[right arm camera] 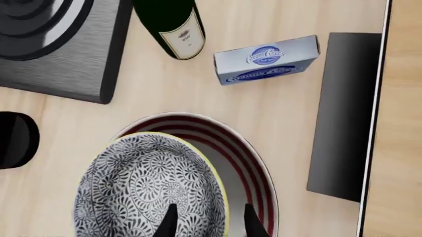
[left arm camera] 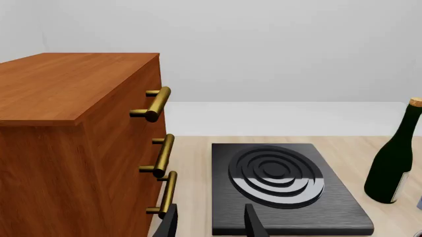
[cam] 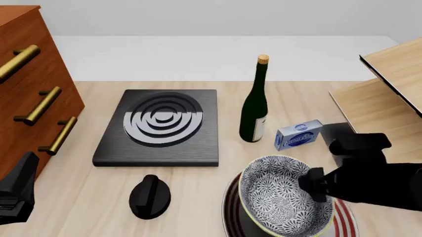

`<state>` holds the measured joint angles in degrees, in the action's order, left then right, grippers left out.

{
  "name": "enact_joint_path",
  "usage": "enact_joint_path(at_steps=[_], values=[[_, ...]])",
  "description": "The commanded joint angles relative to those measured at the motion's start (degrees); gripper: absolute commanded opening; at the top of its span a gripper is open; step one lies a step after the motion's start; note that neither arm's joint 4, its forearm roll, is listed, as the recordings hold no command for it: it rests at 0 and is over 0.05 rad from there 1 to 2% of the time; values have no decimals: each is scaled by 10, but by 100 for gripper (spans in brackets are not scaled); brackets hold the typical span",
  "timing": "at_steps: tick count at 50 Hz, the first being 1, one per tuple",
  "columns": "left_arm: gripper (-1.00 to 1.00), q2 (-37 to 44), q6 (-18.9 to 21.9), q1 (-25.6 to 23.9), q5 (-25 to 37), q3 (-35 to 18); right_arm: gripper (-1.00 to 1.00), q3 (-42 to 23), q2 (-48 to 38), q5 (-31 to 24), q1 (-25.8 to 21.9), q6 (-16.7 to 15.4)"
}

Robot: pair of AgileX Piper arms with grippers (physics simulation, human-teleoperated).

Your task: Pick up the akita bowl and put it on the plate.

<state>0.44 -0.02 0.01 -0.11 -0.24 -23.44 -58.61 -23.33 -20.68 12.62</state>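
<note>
The akita bowl (cam: 280, 202), dark blue-grey and white patterned with a pale yellow rim, lies on the plate (cam: 344, 223) near the table's front edge, right of centre. It sits toward the plate's left side. In the right wrist view the bowl (right arm camera: 148, 187) covers much of the red-ringed plate (right arm camera: 254, 163). My right gripper (cam: 315, 185) (right arm camera: 212, 224) stands open, its two fingers straddling the bowl's right rim with a gap on both sides. At the front left, beside the cabinet, my left gripper (left arm camera: 211, 224) (cam: 17, 195) is open and holds nothing.
A black stove slab (cam: 158, 128) lies mid-table with a black knob-shaped object (cam: 150, 196) in front of it. A dark wine bottle (cam: 254, 113) and a blue-white box (cam: 298, 135) stand behind the plate. A wooden drawer cabinet (cam: 26, 89) is at left, a wooden rack (cam: 389, 84) at right.
</note>
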Motion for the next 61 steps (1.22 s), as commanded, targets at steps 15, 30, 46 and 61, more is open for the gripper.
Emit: enact_joint_path(at_steps=[15, 30, 46, 61], values=[[100, 0, 0, 0, 0, 0, 100, -48, 95, -87, 11, -23], [100, 0, 0, 0, 0, 0, 100, -62, 170, -124, 24, -46], [100, 0, 0, 0, 0, 0, 100, -35, 255, -144, -11, -29], [100, 0, 0, 0, 0, 0, 100, 47, 337, -87, -24, -18]])
